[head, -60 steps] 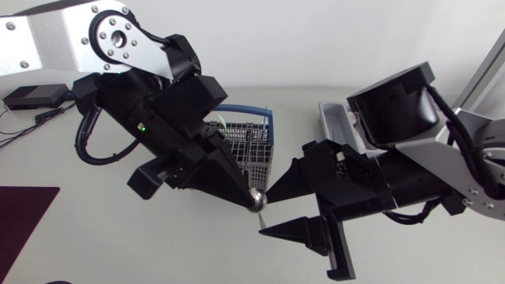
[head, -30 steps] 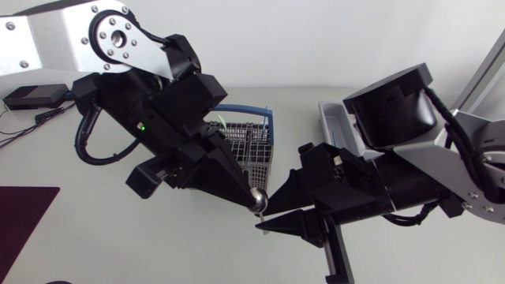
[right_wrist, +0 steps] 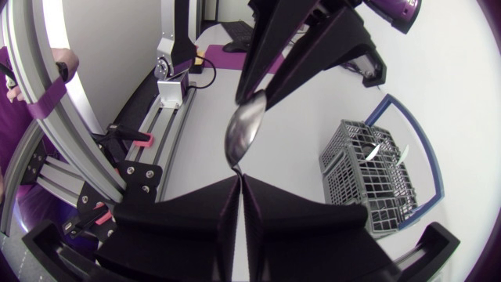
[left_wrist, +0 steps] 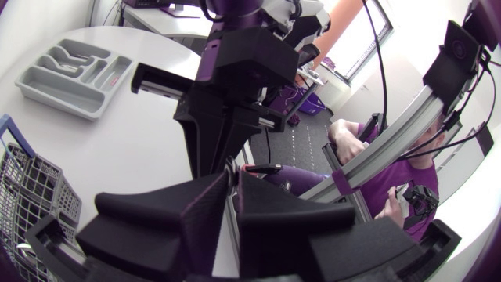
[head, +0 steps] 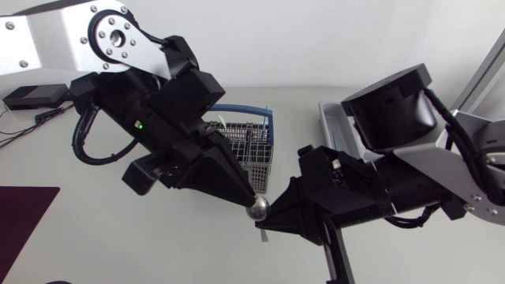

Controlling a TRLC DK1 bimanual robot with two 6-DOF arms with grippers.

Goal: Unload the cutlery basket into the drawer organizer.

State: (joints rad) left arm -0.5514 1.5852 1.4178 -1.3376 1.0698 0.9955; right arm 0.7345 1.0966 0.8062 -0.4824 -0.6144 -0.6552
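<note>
Flat white counter underneath. Left arm over the near-left part of the basket, right arm off to the basket's right. Grey drawer organizer right of the basket, apart from it, largely hidden under the right arm. Basket is wire with a blue handle, upright, a few pieces visible inside. Left hand just in front of the basket, fingers pinched narrow on the bowl of a spoon. Right hand tip-to-tip with it, slightly further from the basket, fingers closed tight on the spoon's handle close to the bowl. Spoon in the air in front of the basket, gripped by both hands.
</note>
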